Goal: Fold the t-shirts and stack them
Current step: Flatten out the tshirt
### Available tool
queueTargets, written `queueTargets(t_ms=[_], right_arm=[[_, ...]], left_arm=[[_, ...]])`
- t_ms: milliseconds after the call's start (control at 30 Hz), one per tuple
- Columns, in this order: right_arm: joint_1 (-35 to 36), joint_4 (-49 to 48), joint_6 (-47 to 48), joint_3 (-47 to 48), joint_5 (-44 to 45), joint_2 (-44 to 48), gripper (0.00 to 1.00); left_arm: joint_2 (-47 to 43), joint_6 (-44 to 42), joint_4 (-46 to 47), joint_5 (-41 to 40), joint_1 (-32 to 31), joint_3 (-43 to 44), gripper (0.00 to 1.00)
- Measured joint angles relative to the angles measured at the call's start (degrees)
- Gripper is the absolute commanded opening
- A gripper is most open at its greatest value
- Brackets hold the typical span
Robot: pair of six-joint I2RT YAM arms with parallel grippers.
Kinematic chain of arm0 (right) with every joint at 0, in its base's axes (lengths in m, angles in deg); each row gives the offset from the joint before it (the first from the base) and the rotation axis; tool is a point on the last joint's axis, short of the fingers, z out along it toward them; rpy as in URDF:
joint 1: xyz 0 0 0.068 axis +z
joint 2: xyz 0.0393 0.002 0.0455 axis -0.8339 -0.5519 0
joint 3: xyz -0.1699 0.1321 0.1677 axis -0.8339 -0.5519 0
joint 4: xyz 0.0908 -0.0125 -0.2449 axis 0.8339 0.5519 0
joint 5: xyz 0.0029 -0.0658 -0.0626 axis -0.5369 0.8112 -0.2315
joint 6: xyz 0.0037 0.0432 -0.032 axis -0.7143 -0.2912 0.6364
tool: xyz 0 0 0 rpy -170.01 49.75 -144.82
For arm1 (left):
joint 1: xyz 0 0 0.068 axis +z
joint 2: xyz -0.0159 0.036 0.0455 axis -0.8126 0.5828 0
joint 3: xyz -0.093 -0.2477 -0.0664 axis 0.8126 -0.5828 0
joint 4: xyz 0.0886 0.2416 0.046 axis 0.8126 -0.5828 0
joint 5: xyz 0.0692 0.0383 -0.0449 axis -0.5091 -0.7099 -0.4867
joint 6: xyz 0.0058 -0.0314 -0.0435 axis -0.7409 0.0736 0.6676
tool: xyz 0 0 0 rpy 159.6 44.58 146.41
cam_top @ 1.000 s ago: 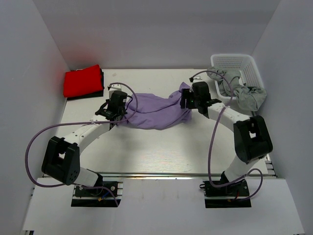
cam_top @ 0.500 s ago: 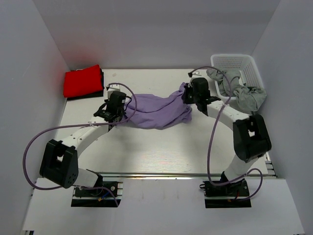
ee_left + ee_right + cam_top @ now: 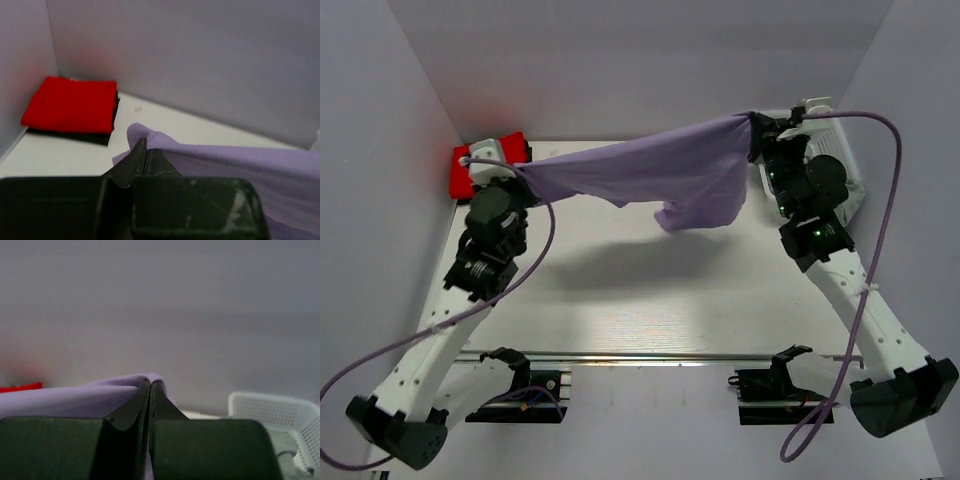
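Note:
The lavender t-shirt [image 3: 650,175] hangs stretched in the air between my two grippers, sagging to a bunched end at the lower right. My left gripper [image 3: 517,168] is shut on its left end; in the left wrist view the jaws [image 3: 145,145] pinch the purple cloth [image 3: 225,157]. My right gripper [image 3: 752,125] is shut on the right end, high by the back wall; the cloth [image 3: 75,397] drapes left from the closed tips [image 3: 151,385]. The red t-shirt [image 3: 485,165] lies folded at the back left corner, seen also in the left wrist view [image 3: 70,104], on something dark.
A white lattice basket [image 3: 840,150] stands at the back right, mostly behind my right arm, and shows in the right wrist view [image 3: 280,415] with grey cloth in it. The white table [image 3: 640,290] lies under the hanging shirt. Grey walls close in on three sides.
Both arms rose and spread apart, lifting the lavender shirt off the table and stretching it in the air. The right gripper closed on its right end.

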Motion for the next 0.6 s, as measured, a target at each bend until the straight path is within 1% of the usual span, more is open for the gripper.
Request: queueTargets(t_ms=[133, 300, 467, 600], right_arm=[[0.2, 0.4, 3.9, 2.7, 0.8, 3.7, 0.0], [0.7, 2.4, 6.5, 5.3, -1.7, 9.3, 0.0], [0.8, 3.8, 7.8, 9.6, -5.2, 13.4, 0.0], [0.8, 4.4, 8.6, 11.8, -6.1, 14.1, 0.0]], left_arm=[[-7.7, -2.2, 2.2, 0.8, -0.3, 2.0, 0.0], [-15.8, -3.9, 3.2, 6.4, -0.6, 3.7, 0.0], [-18.9, -4.0, 2.6, 11.8, -0.6, 5.5, 0.0], [-18.4, -2.9, 1.5, 14.0, -0.6, 6.8, 0.0]])
